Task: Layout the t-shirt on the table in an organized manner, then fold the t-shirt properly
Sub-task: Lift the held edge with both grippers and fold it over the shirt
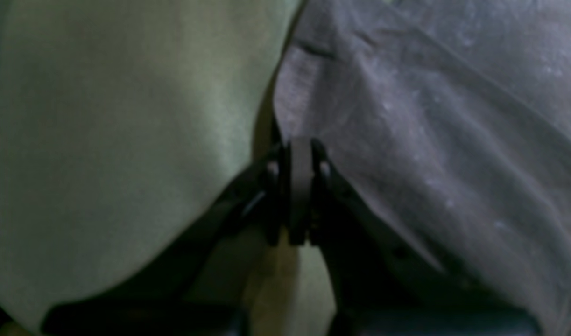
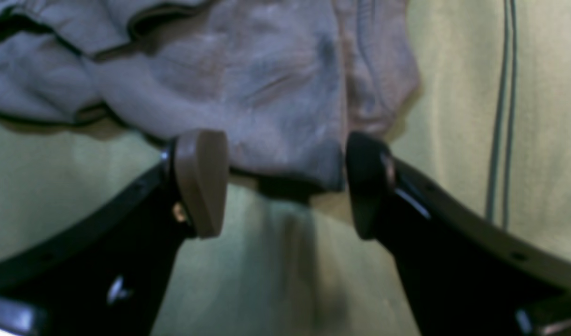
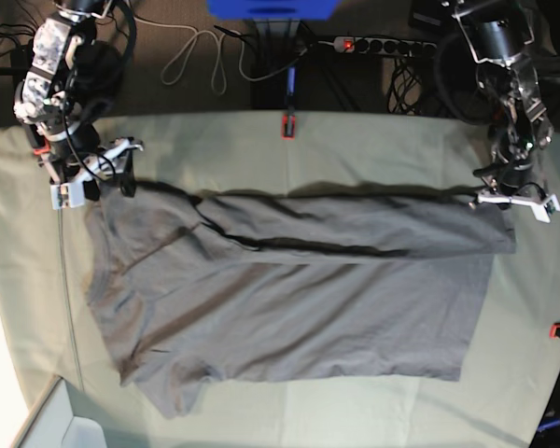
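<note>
Risking a lopsided lift: left fingers (image 1: 300,186) pinched on t-shirt (image 3: 289,299) hem, right fingers (image 2: 201,182) wide, empty, over desk (image 3: 373,140).

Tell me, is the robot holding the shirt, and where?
The left end effector pinches the t-shirt at its hem corner, it seems. The right end effector is open, holding nothing.

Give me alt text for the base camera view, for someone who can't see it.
A dark grey t-shirt lies spread sideways on a table draped in pale green cloth, its far edge folded over toward the middle. Two robot arms sit at the far corners of the shirt: the left tool at the picture's right, closed at the shirt's corner, and the right tool at the picture's left, open.
</note>
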You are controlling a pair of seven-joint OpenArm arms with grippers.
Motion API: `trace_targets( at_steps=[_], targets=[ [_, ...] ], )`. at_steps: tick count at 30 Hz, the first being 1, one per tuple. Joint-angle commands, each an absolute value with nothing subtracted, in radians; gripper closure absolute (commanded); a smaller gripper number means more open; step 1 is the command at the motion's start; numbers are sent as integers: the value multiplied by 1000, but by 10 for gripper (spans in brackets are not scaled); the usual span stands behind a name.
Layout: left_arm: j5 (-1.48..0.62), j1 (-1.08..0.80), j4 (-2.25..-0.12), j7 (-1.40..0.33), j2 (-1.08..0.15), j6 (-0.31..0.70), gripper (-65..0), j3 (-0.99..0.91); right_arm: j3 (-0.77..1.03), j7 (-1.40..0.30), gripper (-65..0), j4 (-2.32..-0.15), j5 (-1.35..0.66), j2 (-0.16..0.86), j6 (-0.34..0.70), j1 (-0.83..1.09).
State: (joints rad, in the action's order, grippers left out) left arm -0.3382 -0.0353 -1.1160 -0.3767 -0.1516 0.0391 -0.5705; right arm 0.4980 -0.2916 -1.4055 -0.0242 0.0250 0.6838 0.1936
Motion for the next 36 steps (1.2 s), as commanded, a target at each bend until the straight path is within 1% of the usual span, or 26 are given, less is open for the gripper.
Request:
trace_targets(
  at_steps=[1,10,12,13,14,17,18,19,27,36],
  targets=[
    [-334,-30,-1132,-383,-162,35,0,-573,501,-269,-405,-1411,-38,36,698,177],
    [-328,-24,-1132,-383,-162,35,0,-573,501,-269,-398,-1282,-36,85,698,102],
    [-328,-24,-1132,-380,-162,35,0,-573,499,-269,-372,-1279,-36,96,698,101],
    [-328,-24,-1132,-380,-163,35,0,-573,499,-269,-341,-1282,-38,96,698,104],
    [-326,-24,-1132,-381,-163,35,0,-573,498,-269,-292,-1282,-38,97,698,104],
    [-326,-24,-1132,-381,-163,35,0,-572,499,-269,-90,-1285,-41,99,698,105],
    [-326,-24,-1133,-381,-163,35,0,-570,501,-269,-11,-1287,-42,99,698,105],
    [-326,-24,-1133,-381,-163,35,0,-570,509,-269,0,-1287,-42,99,698,107],
    [-326,-22,-1135,-377,-163,35,0,-568,688,-269,0,-1354,-45,64,698,150],
    [-326,-22,-1139,-381,-163,35,0,-567,697,-269,0,-1357,-44,51,698,166]
  ],
)
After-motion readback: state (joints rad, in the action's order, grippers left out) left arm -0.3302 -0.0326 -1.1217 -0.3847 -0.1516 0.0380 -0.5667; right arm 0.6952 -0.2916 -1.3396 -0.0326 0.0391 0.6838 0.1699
